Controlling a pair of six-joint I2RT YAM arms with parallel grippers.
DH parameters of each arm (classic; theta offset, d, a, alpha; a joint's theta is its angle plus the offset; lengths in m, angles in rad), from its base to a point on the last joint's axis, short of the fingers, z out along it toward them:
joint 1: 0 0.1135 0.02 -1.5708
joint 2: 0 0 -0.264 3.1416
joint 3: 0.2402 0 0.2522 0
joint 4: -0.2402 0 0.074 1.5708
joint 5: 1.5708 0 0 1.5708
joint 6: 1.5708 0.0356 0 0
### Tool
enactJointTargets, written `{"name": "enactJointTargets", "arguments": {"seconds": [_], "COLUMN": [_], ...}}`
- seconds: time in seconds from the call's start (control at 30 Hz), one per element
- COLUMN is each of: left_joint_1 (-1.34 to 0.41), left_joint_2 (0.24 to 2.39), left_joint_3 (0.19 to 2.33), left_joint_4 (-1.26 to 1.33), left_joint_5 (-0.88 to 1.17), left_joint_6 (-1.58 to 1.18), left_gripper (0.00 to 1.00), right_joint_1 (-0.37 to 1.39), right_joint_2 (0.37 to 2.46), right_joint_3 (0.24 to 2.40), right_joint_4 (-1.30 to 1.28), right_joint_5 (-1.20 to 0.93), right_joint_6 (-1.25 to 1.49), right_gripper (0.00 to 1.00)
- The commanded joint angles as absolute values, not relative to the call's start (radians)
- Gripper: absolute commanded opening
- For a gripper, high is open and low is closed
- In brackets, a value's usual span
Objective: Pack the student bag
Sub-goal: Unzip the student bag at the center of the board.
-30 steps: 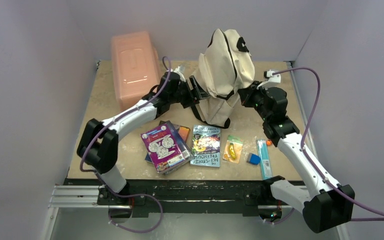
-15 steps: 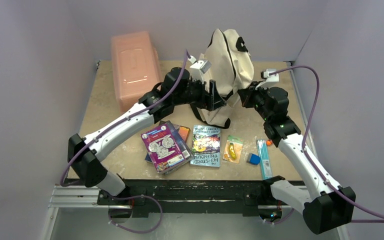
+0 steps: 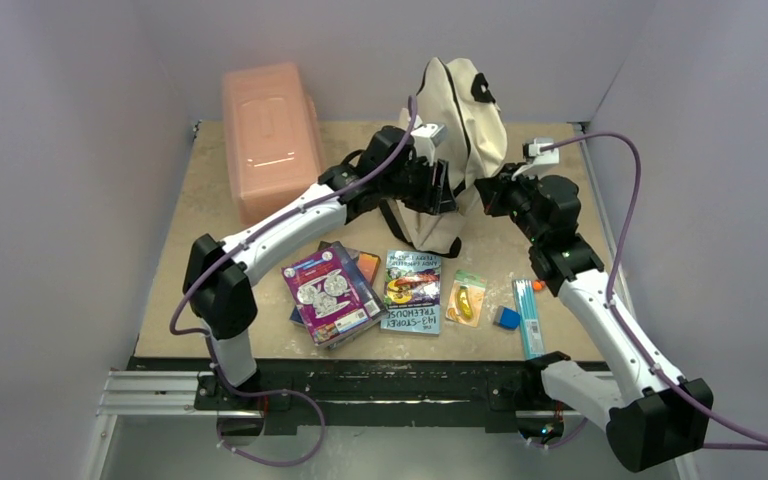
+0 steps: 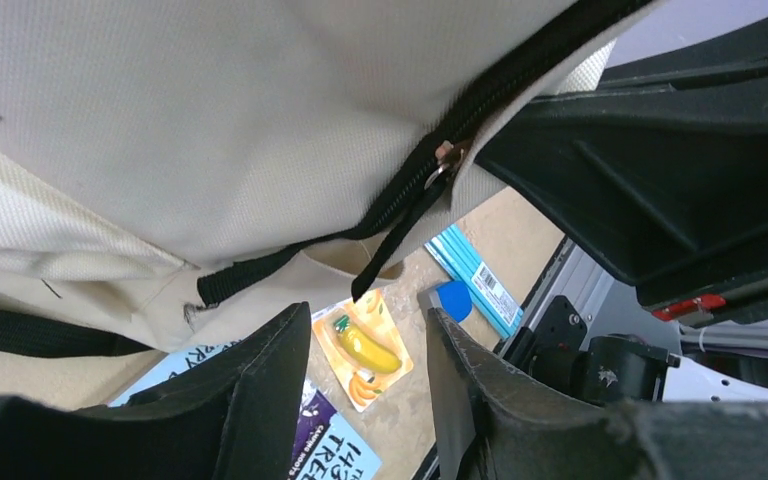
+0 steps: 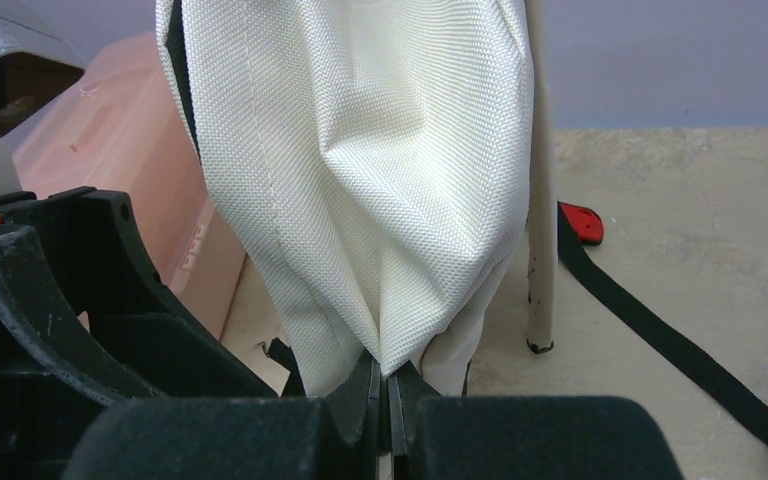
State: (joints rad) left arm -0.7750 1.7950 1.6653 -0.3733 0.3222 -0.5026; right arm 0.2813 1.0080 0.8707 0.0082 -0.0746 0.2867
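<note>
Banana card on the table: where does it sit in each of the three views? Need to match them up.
Top external: banana card lies toward the near edge, right of centre, between the book and the small blue block.
Left wrist: bottom centre, below the bag's lower edge.
Right wrist: not in it.
Shared landmark: the student bag, its cream fabric showing in all three views.

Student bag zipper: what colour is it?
The zipper is black against the cream student bag; clearest in the left wrist view.
</note>
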Motion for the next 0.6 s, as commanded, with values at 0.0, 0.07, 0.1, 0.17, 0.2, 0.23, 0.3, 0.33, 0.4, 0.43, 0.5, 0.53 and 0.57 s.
{"name": "enactJointTargets", "arguments": {"seconds": [0.0,0.07,0.1,0.17,0.2,0.23,0.3,0.33,0.4,0.43,0.5,0.53,0.57], "left_joint_1": [-0.782,-0.782,-0.781,-0.781,-0.781,-0.781,-0.782,-0.782,-0.782,-0.783,-0.782,-0.782,-0.783], "left_joint_2": [1.814,1.829,1.835,1.845,1.849,1.852,1.855,1.856,1.857,1.857,1.857,1.858,1.857], "left_joint_3": [1.749,1.766,1.775,1.784,1.784,1.785,1.789,1.789,1.788,1.79,1.789,1.789,1.787], "left_joint_4": [-0.376,-0.38,-0.379,-0.376,-0.368,-0.36,-0.34,-0.331,-0.319,-0.317,-0.316,-0.316,-0.315], "left_joint_5": [0.311,0.296,0.289,0.267,0.258,0.261,0.278,0.281,0.287,0.288,0.296,0.301,0.309], "left_joint_6": [-0.471,-0.467,-0.466,-0.469,-0.473,-0.477,-0.489,-0.498,-0.506,-0.508,-0.509,-0.512,-0.515], "left_gripper": [0.46,0.47,0.47,0.46,0.44,0.41,0.38,0.37,0.35,0.35,0.31,0.29,0.24], "right_joint_1": [0.278,0.278,0.279,0.278,0.279,0.279,0.279,0.279,0.279,0.28,0.279,0.28,0.279], "right_joint_2": [0.97,0.967,0.966,0.964,0.962,0.962,0.961,0.962,0.963,0.964,0.967,0.969,0.971], "right_joint_3": [0.902,0.898,0.899,0.897,0.896,0.897,0.897,0.897,0.898,0.899,0.903,0.903,0.903], "right_joint_4": [0.107,0.108,0.109,0.109,0.109,0.109,0.109,0.109,0.108,0.107,0.108,0.108,0.11], "right_joint_5": [-0.091,-0.093,-0.094,-0.094,-0.094,-0.095,-0.094,-0.094,-0.096,-0.097,-0.099,-0.102,-0.106], "right_joint_6": [0.278,0.28,0.281,0.281,0.282,0.282,0.284,0.284,0.284,0.284,0.285,0.284,0.283], "right_gripper": [0.0,0.0,0.0,0.0,0.0,0.0,0.0,0.0,0.0,0.0,0.0,0.0,0.0]}}
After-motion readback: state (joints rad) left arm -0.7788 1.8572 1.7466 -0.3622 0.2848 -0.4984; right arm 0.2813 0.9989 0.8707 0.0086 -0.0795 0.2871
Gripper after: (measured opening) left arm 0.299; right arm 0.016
